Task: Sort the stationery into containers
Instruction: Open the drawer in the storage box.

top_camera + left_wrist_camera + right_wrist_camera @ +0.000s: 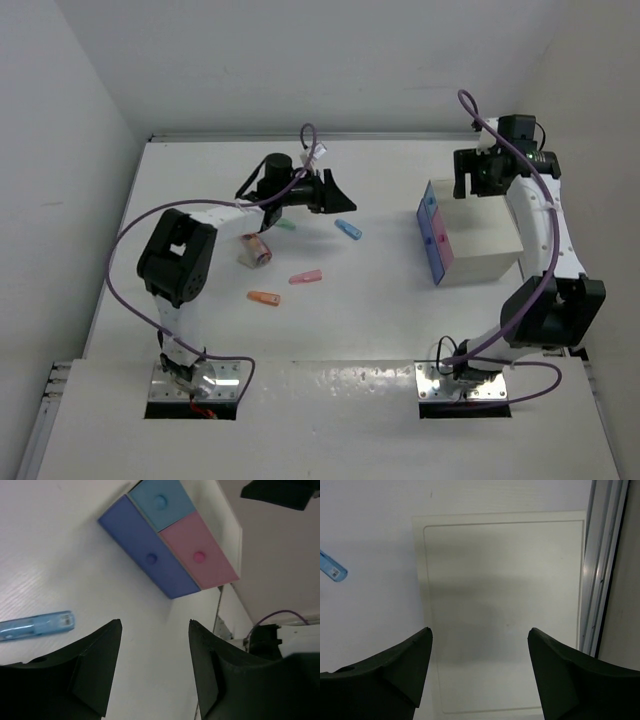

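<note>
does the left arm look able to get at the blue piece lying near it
Probably yes: the blue piece lies on bare table just beside the open jaws of the left arm, with nothing between them.

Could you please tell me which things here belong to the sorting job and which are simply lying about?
Part of the job:
blue piece, mint piece, pink piece, orange piece, pink-red cylinder, white cabinet and its drawers.

Not part of it:
purple cables, metal base plates.
</note>
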Tool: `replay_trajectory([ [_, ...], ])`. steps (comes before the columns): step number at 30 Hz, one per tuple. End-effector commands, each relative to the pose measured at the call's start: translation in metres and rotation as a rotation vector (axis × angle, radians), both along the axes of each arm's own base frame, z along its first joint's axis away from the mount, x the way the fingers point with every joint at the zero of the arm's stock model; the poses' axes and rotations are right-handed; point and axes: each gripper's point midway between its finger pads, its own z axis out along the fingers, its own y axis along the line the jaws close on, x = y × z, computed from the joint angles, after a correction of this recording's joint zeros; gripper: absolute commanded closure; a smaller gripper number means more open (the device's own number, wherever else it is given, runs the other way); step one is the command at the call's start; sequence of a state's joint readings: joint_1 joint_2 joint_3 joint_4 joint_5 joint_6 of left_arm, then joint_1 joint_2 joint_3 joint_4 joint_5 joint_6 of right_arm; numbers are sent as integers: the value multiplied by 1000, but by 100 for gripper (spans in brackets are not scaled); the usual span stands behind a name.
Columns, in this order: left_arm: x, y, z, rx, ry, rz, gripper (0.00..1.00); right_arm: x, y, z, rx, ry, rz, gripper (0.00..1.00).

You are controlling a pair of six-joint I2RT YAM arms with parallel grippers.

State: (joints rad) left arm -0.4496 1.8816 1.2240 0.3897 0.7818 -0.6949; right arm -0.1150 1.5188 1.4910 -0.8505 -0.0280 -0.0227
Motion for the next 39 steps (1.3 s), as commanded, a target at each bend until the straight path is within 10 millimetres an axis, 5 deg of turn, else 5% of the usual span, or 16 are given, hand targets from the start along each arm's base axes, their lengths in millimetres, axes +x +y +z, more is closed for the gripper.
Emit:
replay_trajectory([
  [1,-5,-36,68,-206,-113,-65,39,9,-1,5,-8,-26,-17,25],
  [7,-8,-88,74,-332,-54,-96,36,15,2,-18,31,5,-36,44],
  [15,0,-130,61,-435,13,-83,32,16,19,-30,119,62,9,45],
  [21,20,-147,37,-453,60,-37,32,18,31,-34,178,80,24,45],
  [25,34,-161,13,-444,108,1,42,21,33,-40,186,97,27,48],
  [39,45,-205,5,-492,114,7,49,16,37,-53,211,140,31,59],
])
